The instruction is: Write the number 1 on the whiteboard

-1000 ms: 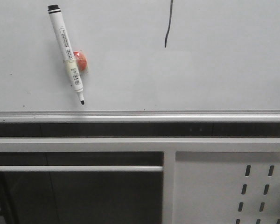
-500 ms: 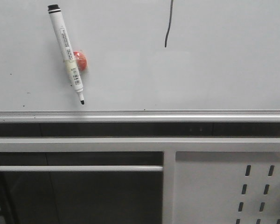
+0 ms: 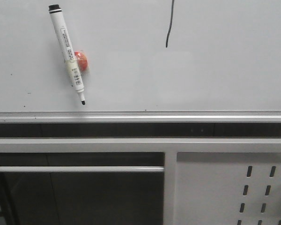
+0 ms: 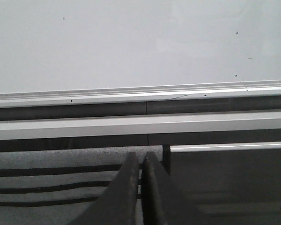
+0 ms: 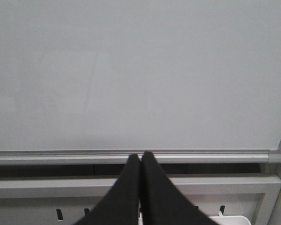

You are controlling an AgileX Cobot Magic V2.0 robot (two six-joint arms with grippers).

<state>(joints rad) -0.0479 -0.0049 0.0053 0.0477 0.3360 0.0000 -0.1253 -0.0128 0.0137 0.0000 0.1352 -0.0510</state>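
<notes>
The number 1 (image 3: 168, 26) is drawn high on the whiteboard (image 3: 215, 79), running off the top edge of view. Left of it a marker (image 3: 68, 54) hangs tilted on an orange magnet (image 3: 82, 61), parked, leaving open board between. Left gripper (image 4: 140, 187) and right gripper (image 5: 140, 187), both closed and empty, sit below the rail (image 3: 140, 115).

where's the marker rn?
Front view: marker hangs tilted on the whiteboard's upper left, against an orange magnet, tip down above the rail, left of the number 1.
</notes>
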